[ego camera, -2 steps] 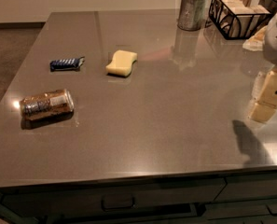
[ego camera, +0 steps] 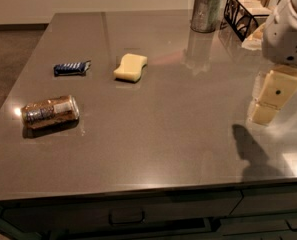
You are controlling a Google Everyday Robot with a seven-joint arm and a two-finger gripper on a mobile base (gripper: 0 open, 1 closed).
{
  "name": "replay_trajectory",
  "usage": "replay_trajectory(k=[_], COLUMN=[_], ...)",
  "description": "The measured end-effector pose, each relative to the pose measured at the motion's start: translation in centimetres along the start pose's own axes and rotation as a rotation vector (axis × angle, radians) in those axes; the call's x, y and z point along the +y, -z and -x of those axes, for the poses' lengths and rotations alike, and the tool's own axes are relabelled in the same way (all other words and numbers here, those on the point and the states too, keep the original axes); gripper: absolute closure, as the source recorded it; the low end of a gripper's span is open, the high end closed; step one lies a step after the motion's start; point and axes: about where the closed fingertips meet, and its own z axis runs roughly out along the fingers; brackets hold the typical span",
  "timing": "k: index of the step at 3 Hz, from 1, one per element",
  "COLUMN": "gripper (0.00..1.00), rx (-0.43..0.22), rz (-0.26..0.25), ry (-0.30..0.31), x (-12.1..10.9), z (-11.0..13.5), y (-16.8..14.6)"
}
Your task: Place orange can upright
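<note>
The orange can [ego camera: 50,112] lies on its side near the left edge of the grey counter [ego camera: 178,134], its silver top facing right and its mottled brownish body showing a white label patch. My gripper [ego camera: 269,100] hangs above the counter's right edge, far to the right of the can, and holds nothing that I can see. Its shadow falls on the counter below it.
A blue-striped snack wrapper [ego camera: 71,68] and a yellow sponge [ego camera: 131,67] lie behind the can. A textured metal cup [ego camera: 206,11] and a black wire basket [ego camera: 248,9] stand at the back right. The counter's front edge runs well below the can.
My gripper has moved a little to the left over the counter. The can and the other objects have not moved.
</note>
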Motion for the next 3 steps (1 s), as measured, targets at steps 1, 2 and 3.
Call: replay_trajectory(k=[1,2,3], gripper=[0.00,0.00,0.00], rx=[-0.037,-0.047,-0.041], rz=[0.044,0.081,0.103], ry=[0.084,0.162,0.241], x=[-1.0,-1.6,-1.6], z=[5.4,11.5,17.8], y=[-1.7,-4.2,-7.2])
